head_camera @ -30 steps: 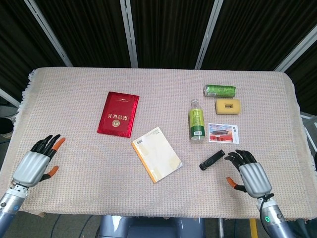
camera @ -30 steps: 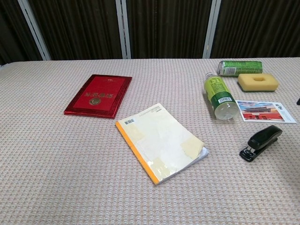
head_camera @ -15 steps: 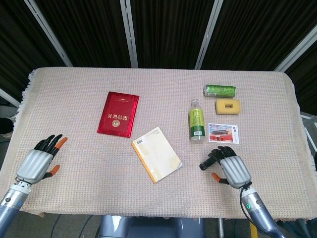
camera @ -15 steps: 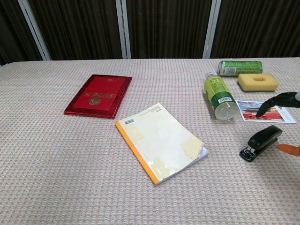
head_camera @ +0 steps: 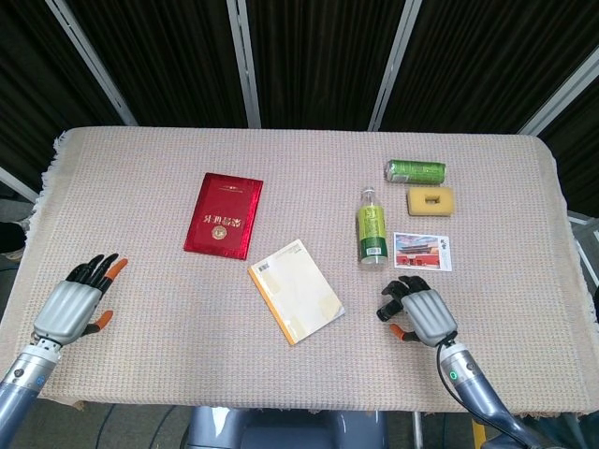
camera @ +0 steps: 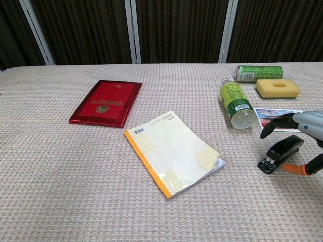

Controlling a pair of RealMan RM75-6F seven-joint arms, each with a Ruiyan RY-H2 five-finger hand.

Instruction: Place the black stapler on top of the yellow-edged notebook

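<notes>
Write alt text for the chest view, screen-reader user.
A robot hand reaches in from the right edge, fingers spread around a black stapler on a woven tablecloth without closing on it. A yellow-edged notebook lies mid-table, a red booklet behind it to the left.

Head view: high, steeply downward, whole beige woven-cloth table (head_camera: 140,243) in frame. Chest view: low, closer, facing 12 o'clock toward dark curtains. Both share the yellow-edged cream notebook (head_camera: 295,290) (camera: 174,153) mid-table.
</notes>
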